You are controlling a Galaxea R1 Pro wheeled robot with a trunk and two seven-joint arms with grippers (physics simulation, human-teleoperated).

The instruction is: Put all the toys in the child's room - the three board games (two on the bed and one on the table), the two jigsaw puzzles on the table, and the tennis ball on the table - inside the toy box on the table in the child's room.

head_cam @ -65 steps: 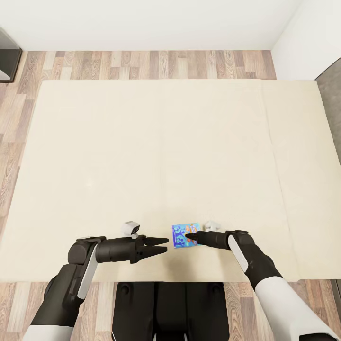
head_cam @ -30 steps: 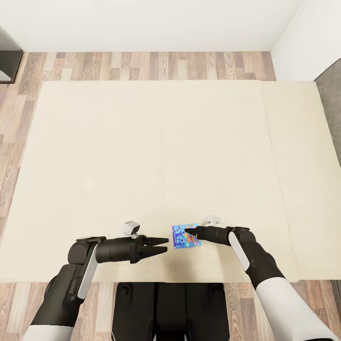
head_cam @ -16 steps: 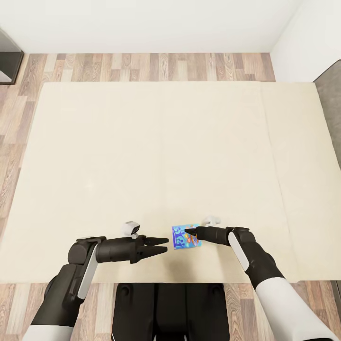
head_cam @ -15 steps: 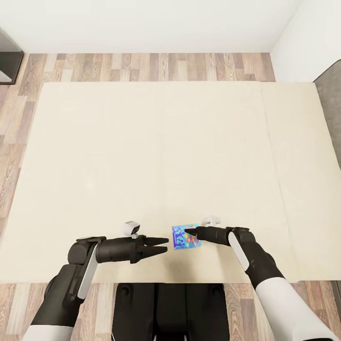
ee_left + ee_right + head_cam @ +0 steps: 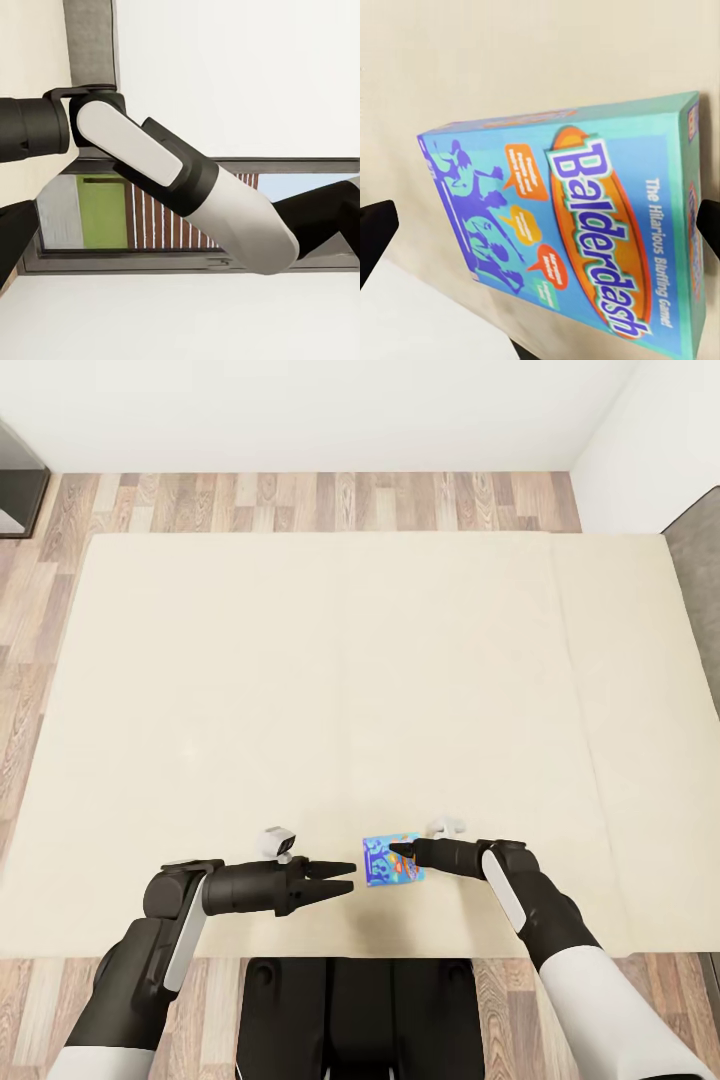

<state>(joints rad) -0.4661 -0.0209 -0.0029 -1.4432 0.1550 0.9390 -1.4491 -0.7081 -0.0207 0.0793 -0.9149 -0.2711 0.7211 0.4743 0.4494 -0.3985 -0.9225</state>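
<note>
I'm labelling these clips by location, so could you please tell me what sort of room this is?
Probably a bedroom: a wide cream bed on wood-plank floor by white walls, with a board game lying on the bed.

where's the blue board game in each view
Head view: blue board game lies near the bed's front edge, under the right gripper.
Right wrist view: box between the fingertips, on cream mattress.
Left wrist view: not visible; right arm crosses.
Shared landmark: cream mattress.

left end effector (image 5: 345, 877): fingers parted, pointing inward | right end effector (image 5: 396, 851): fingers spread, pointing inward
</note>
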